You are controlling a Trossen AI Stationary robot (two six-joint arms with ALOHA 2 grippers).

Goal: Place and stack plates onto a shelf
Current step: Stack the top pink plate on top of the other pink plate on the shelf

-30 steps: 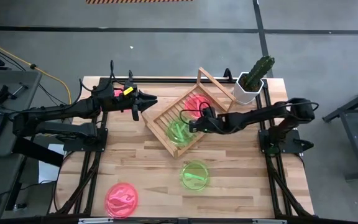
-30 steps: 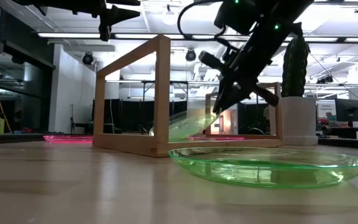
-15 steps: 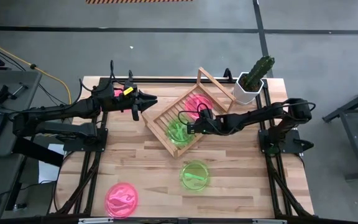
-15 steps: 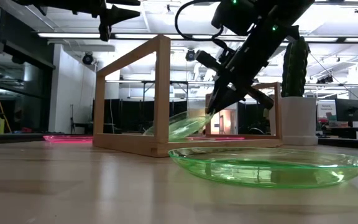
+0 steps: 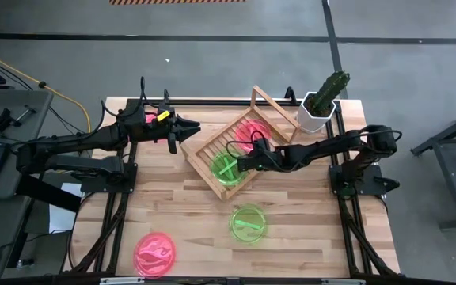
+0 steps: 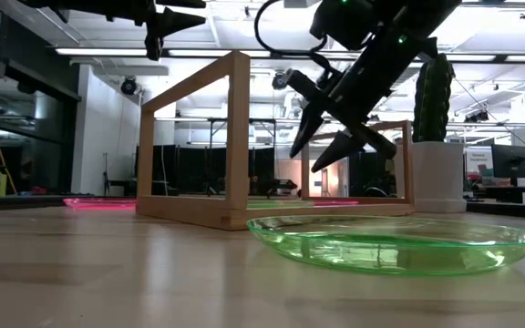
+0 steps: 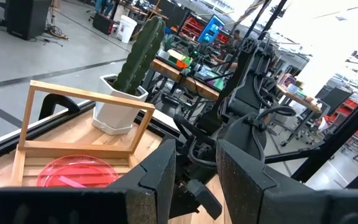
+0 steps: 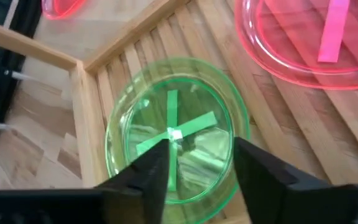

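Note:
The wooden shelf (image 5: 236, 150) lies aslant at the table's middle. On its slats rest a pink plate (image 5: 250, 133) toward the far end and a green plate (image 8: 178, 138) toward the near end, flat, with two crossed green strips showing through it. My right gripper (image 8: 197, 169) hovers open just above the green plate, its fingers (image 6: 322, 150) spread and clear of it. Another green plate (image 5: 248, 223) and a pink plate (image 5: 155, 253) lie flat on the table nearer the front. My left gripper (image 5: 176, 131) waits open above the table, left of the shelf.
A white pot with a cactus (image 5: 321, 107) stands at the far right corner, behind the shelf's tall frame end (image 5: 274, 107). A further pink plate (image 6: 98, 202) lies on the table at the far left, below my left arm. Bare wood stretches along the front.
My right gripper has opened and let go of the green plate. The plate, which hung tilted with one edge raised over the shelf, has dropped flat onto the slats. The gripper has also shifted slightly toward the table's left.

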